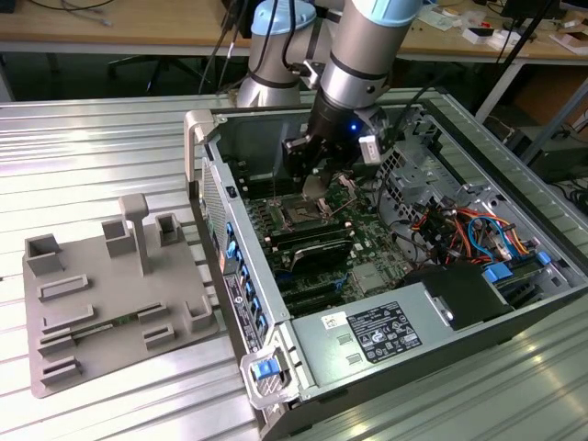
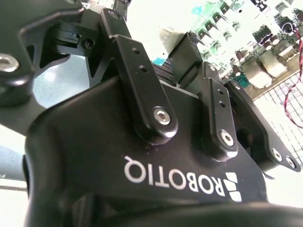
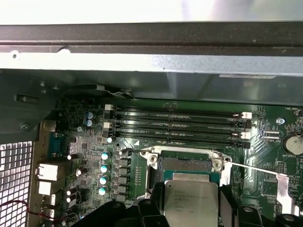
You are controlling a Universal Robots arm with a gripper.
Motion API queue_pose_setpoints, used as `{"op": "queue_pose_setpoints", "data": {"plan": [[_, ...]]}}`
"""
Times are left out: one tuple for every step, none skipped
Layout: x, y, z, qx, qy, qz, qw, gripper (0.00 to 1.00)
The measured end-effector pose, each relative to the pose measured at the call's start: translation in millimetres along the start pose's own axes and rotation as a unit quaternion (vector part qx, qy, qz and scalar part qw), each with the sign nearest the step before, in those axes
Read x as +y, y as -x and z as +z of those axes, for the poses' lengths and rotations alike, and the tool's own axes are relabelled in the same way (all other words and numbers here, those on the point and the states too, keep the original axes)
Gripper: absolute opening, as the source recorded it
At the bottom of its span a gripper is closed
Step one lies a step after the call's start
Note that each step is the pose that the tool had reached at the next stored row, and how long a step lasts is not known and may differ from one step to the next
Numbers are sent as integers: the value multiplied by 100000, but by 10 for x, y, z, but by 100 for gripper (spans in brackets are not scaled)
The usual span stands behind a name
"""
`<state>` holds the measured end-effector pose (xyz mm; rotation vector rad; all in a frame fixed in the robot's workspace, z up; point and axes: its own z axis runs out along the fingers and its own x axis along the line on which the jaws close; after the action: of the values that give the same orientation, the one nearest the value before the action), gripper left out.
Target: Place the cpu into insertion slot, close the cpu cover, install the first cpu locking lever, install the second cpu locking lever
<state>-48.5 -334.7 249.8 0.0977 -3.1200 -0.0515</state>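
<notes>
— Look at the gripper [image 1: 315,179]. Where now?
— Down inside the open computer case [image 1: 257,138], hanging right over the green board [image 1: 365,276].
— Holding anything?
— Yes! Clamped on the cpu [image 3: 191,201], with black fingers [image 3: 152,209] pressed on two sides. Shiny grey on top, with a thin green rim.
— And where, that cpu?
— Right by the insertion slot [image 3: 184,165] in the first wrist view, hiding one edge of the square hole. Cannot tell if touching or just above.
— Dark inside the slot?
— Yes, dark in the middle, silver round the rim. Open on top, so easy to see into.
— Anything beside?
— Long black memory slots [image 3: 180,124], lying side by side between the insertion slot and the grey case wall. Also a thin silver lever [image 3: 253,167], sticking out from one corner of the slot.
— More inside the case?
— A big grey box [image 1: 367,335] with a white label, at the end far from the gripper. Orange and blue wires [image 1: 464,225] too, on the exterior view's right of the board.
— And outside the case?
— A grey tray [image 1: 101,294] with little blocks and pockets, sitting on the ribbed metal table [image 1: 92,147]. On the exterior view's left, well apart from the gripper.
</notes>
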Motion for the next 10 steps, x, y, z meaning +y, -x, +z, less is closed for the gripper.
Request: {"op": "queue_pose_setpoints", "data": {"plan": [[1, 0, 11, 2, -1, 1, 100000, 55], [2, 0, 20, 0, -2, 1, 100000, 55], [2, -1, 31, 3, -5, 2, 100000, 55], [3, 0, 40, 0, -1, -1, 100000, 55], [5, 0, 54, 1, 2, -2, 100000, 55], [4, 0, 59, 1, 1, -1, 100000, 55], [4, 0, 65, 3, -4, 2, 100000, 55], [4, 0, 75, 3, -2, 1, 100000, 55], [3, 0, 89, 4, -2, 0, 100000, 55], [3, 1, 93, 3, -1, 0, 100000, 55]]}}
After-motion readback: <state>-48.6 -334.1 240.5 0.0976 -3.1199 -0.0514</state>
